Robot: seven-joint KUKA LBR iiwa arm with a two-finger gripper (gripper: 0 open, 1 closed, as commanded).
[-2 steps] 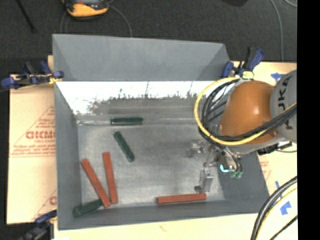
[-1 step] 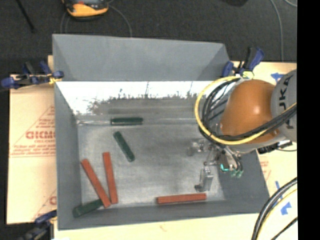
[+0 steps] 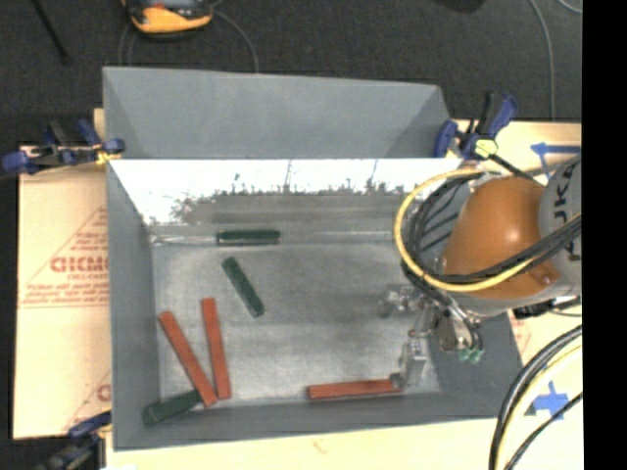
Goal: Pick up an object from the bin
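My gripper hangs low at the bin's front right, below the orange dome. Its tip stands at the right end of a red-brown stick that lies flat along the front wall. Whether the fingers are round that stick I cannot tell. A dark green stick lies slanted in the middle left of the floor, far from the gripper.
Two more red-brown sticks lie side by side at the front left, with a dark green stick in the front left corner. Another green stick rests against the back wall. The arm and cables cover the right side.
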